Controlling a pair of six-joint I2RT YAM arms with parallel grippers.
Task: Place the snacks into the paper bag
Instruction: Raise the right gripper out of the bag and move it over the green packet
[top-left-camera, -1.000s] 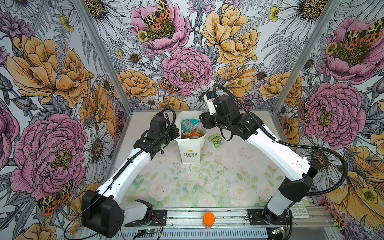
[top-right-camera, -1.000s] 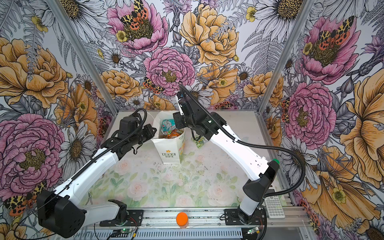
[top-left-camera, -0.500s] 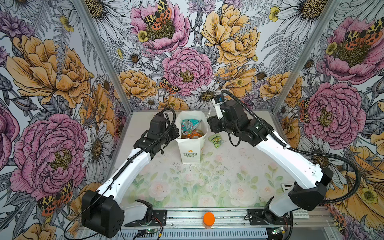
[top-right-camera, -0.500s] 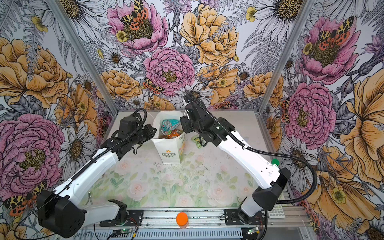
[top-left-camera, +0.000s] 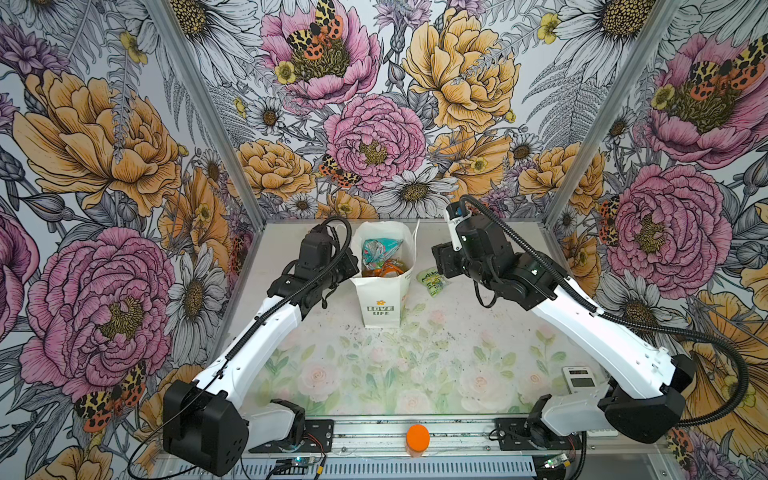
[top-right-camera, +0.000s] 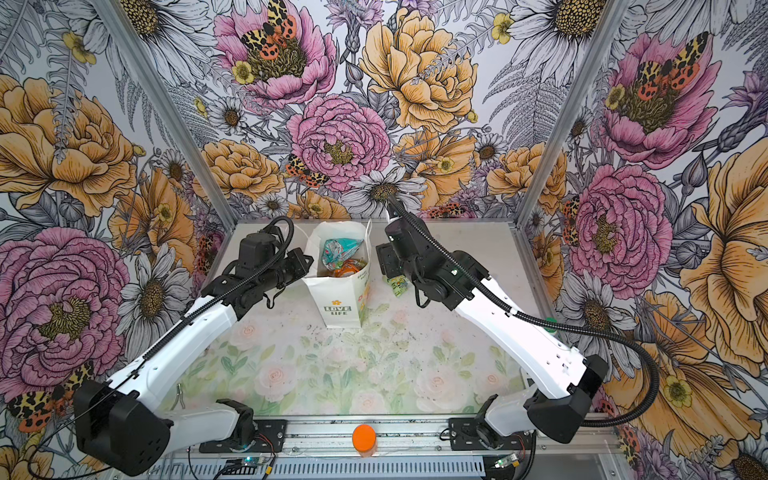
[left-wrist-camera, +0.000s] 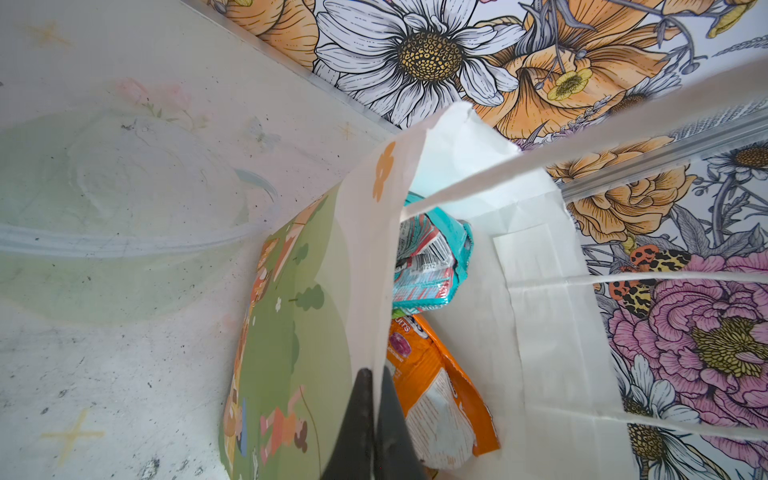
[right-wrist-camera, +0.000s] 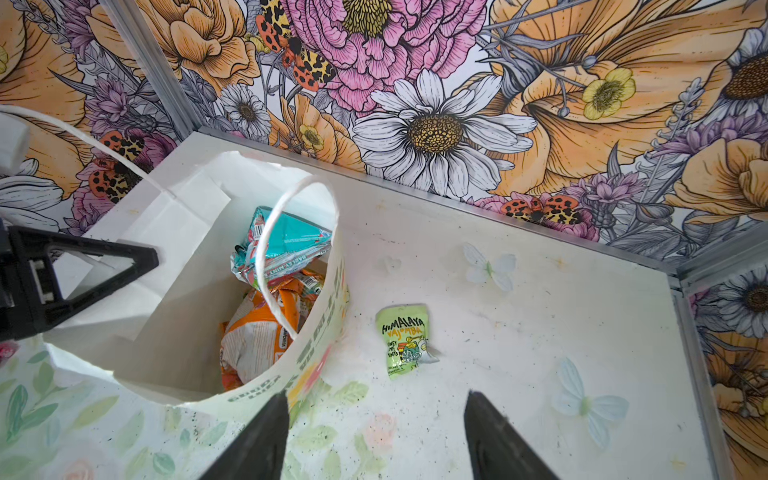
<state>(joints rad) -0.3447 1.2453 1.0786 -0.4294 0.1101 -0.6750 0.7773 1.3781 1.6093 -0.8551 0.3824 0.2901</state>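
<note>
The white paper bag (top-left-camera: 381, 308) (top-right-camera: 337, 309) stands upright at the back of the table with its mouth open. My left gripper (left-wrist-camera: 374, 374) is shut on the bag's left rim, by its green printed face (left-wrist-camera: 291, 332). Inside the bag lie a teal snack packet (left-wrist-camera: 428, 266) (right-wrist-camera: 291, 241) and an orange-and-white one (left-wrist-camera: 432, 382) (right-wrist-camera: 253, 340). A pale green snack packet (right-wrist-camera: 405, 338) (top-left-camera: 434, 280) lies flat on the table just right of the bag. My right gripper (right-wrist-camera: 376, 403) hovers open and empty beside the bag, in front of that packet.
The bag's cord handles (right-wrist-camera: 266, 257) loop over its mouth. The back wall (right-wrist-camera: 436, 137) stands close behind the bag. A small grey display device (top-left-camera: 579, 379) sits at the table's right edge. An orange disc (top-left-camera: 417, 436) rests on the front rail.
My right gripper has pulled away from above the bag's mouth toward the right and its jaws have spread wider. The left gripper and the bag have stayed put.
</note>
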